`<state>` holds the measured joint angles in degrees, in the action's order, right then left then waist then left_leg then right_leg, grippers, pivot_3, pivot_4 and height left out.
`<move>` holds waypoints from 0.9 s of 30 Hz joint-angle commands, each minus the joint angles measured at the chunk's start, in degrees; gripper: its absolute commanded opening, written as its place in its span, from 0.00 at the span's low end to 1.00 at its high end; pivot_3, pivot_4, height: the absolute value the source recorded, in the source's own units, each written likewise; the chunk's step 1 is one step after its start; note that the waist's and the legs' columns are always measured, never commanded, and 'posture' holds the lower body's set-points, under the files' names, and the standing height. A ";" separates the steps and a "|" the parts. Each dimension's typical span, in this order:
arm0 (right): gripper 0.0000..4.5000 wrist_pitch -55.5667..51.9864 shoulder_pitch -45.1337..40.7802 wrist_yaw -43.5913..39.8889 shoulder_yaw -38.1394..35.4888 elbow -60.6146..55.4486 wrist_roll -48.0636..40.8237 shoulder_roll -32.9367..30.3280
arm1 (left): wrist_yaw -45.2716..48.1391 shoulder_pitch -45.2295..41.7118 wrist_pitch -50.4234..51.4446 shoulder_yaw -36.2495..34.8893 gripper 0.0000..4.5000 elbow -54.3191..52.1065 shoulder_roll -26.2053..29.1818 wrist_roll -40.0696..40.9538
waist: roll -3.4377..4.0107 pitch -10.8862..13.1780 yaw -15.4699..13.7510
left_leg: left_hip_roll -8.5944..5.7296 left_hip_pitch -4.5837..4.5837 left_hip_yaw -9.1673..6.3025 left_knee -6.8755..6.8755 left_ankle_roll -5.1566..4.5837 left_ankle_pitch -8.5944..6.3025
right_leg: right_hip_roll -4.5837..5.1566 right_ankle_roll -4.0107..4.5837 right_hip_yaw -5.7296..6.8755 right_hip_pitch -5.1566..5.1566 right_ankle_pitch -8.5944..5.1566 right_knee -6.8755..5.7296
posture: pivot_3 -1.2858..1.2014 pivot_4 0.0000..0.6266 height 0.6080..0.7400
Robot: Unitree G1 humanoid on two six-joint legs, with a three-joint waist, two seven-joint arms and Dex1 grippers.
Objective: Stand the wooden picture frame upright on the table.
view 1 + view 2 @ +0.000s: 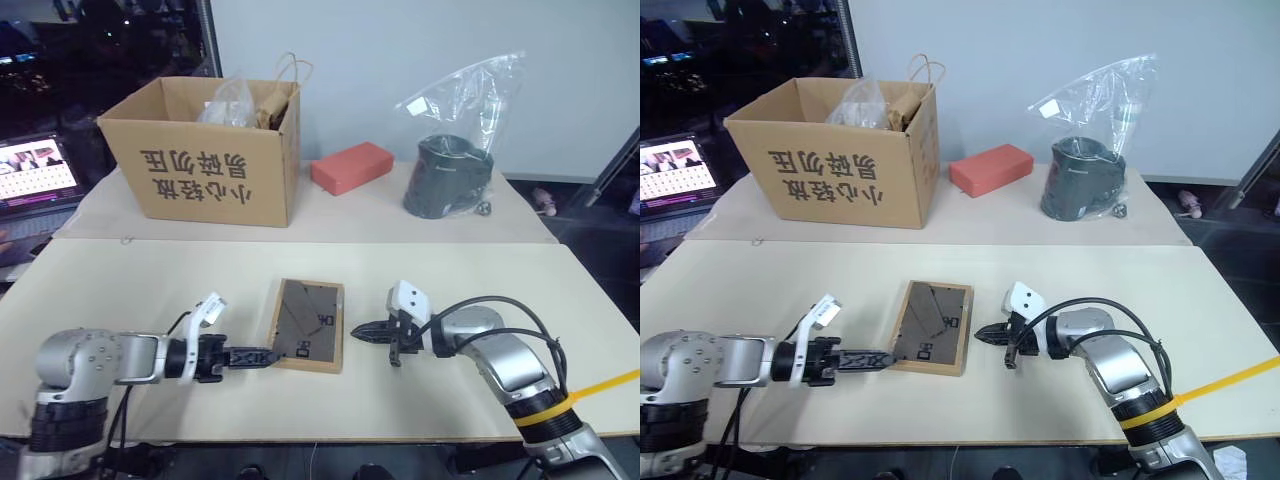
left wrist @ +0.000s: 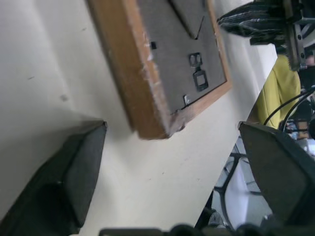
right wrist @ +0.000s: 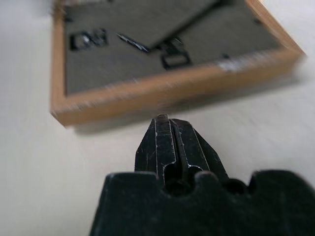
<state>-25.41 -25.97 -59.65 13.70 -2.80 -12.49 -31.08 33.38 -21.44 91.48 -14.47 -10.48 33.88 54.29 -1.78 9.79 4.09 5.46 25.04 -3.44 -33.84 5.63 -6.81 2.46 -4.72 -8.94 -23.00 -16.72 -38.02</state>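
Note:
The wooden picture frame [image 1: 308, 325] lies flat on the table [image 1: 130, 280], with its dark back and fold-out stand facing up. My left gripper [image 1: 262, 357] is low over the table at the frame's near left corner. It is open, and in the left wrist view its fingers [image 2: 64, 182] stand wide apart with the frame's corner [image 2: 157, 123] just ahead of them. My right gripper [image 1: 362, 331] is shut and empty. It points left at the frame's right edge, its tip [image 3: 162, 122] a short gap from the wood [image 3: 162, 93].
A cardboard box [image 1: 210, 150] with bags inside stands at the back left. A red block [image 1: 351, 166] and a dark object in a clear plastic bag [image 1: 452, 170] are at the back. A lit screen [image 1: 35, 170] is off the table's left side. A seam [image 1: 420, 243] crosses the tabletop.

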 commanded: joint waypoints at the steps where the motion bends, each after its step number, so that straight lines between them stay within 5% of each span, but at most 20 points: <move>1: 0.00 1.68 -0.26 -0.22 0.91 -1.06 -0.22 1.14 | -4.96 -0.90 1.02 2.25 0.99 2.59 -7.18 1.38 | 0.01 -0.03 -0.65 | -0.02 0.00 0.00 -0.02 0.00 0.00 | 0.01 0.00 0.01 0.02 0.00 0.01 | 0.52 0.24 1.00; 6: 0.00 1.91 -0.19 0.19 0.80 -0.56 0.32 1.29 | -10.81 -2.49 1.02 -0.48 0.99 5.24 -12.27 4.93 | 0.04 -0.14 -1.67 | -0.20 0.02 -0.05 -0.02 0.02 -0.01 | 0.17 -0.07 0.01 0.17 0.01 0.22 | 0.52 0.24 1.00; 13: 0.00 3.03 -0.59 0.47 0.41 1.28 0.95 0.89 | -17.47 -2.80 1.02 -3.02 0.99 8.53 -11.56 7.93 | 0.06 -0.20 -1.47 | -0.21 -0.08 -0.09 0.01 0.04 -0.04 | 0.17 -0.06 0.03 0.31 0.01 0.24 | 0.52 0.24 1.00; 16: 0.00 3.74 -0.82 0.19 0.59 2.12 1.43 0.72 | -18.87 -2.51 1.02 -4.89 0.84 9.34 -10.95 10.85 | 0.06 -0.20 -1.40 | -0.21 -0.11 -0.09 0.01 0.04 -0.04 | 0.17 -0.12 0.03 0.31 -0.03 0.23 | 0.52 0.24 1.00; 24: 0.00 4.28 -2.54 -0.27 -1.97 3.51 0.96 -0.86 | -22.17 -1.55 1.02 -6.57 0.27 9.36 -11.66 19.53 | 0.04 -0.19 -0.73 | -0.21 -0.06 -0.12 0.06 0.05 -0.04 | 0.16 -0.11 0.03 0.25 -0.03 0.22 | 0.52 0.24 1.00; 27: 0.00 3.99 -3.02 -1.04 -3.62 3.05 0.05 -2.53 | -23.83 -1.61 1.02 -7.02 0.26 9.39 -11.90 21.62 | 0.04 -0.19 -0.65 | -0.21 -0.06 -0.12 0.05 0.05 -0.04 | 0.16 -0.11 0.03 0.24 -0.03 0.22 | 0.52 0.24 1.00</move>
<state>-22.03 -28.10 -59.96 12.60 1.92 -10.73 -32.58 10.60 -23.21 92.29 -20.58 -0.51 22.17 74.13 -1.75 9.61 3.45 5.25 24.99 -3.56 -33.79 5.68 -6.86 2.62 -4.83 -8.91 -22.77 -16.75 -37.80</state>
